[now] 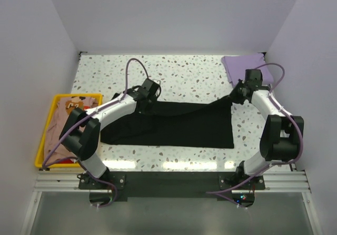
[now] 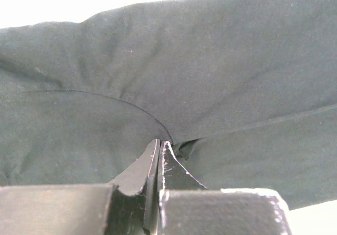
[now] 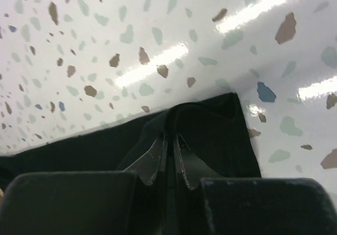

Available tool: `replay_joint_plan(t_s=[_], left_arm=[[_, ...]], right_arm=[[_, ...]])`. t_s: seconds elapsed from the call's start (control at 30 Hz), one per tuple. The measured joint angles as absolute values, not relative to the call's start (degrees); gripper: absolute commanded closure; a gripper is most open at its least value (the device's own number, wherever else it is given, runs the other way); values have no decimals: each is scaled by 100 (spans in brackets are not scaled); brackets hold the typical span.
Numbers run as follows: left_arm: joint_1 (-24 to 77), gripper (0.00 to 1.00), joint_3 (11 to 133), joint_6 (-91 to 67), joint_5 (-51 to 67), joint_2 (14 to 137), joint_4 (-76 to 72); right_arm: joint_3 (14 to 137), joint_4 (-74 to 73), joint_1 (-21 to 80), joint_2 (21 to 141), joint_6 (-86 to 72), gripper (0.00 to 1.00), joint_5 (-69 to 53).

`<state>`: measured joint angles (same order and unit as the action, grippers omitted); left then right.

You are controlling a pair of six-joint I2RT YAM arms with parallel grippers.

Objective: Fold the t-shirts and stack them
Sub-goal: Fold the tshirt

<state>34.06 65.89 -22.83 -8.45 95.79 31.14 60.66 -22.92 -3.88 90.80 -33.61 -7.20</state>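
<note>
Lying spread on the speckled table, the black t-shirt is stretching as a long dark band between the two arms, its near edge running fairly straight and its far edge rising toward the right.

The left gripper is bearing down on the black t-shirt's far edge, about a third of the way in from the left. In the left wrist view its fingers are pressing together with no gap, and the tips are meeting the cloth just where a curved seam ends and a small fold is bunching, so the jaws are clenching on the black t-shirt.

The right gripper is sitting at the black t-shirt's far right corner, where the cloth is peaking upward. In the right wrist view its fingers are standing nearly together with a ridge of black fabric rising between them, so these jaws too are grasping the black t-shirt, with the corner's edge lying on the glossy table just beyond.

The lavender t-shirt is resting folded just beyond the black t-shirt's right end, toward the back wall; whether the two are touching is not possible to tell. The peach t-shirt is lying crumpled in the yellow tray, off the black t-shirt's left end and apart from it.
</note>
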Motion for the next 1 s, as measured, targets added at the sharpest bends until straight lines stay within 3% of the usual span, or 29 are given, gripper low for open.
replay_joint_plan(t_s=[0.47,1.0], left_arm=[[3317,100,6587,-2283,-718,9583,3105],[3229,100,6576,-2283,-615,9585,3096]], right_arm=[[5612,-2134,-388,8608,-3358,97,-873],[6027,-1837,-392,8884,-3391,98,-1074]])
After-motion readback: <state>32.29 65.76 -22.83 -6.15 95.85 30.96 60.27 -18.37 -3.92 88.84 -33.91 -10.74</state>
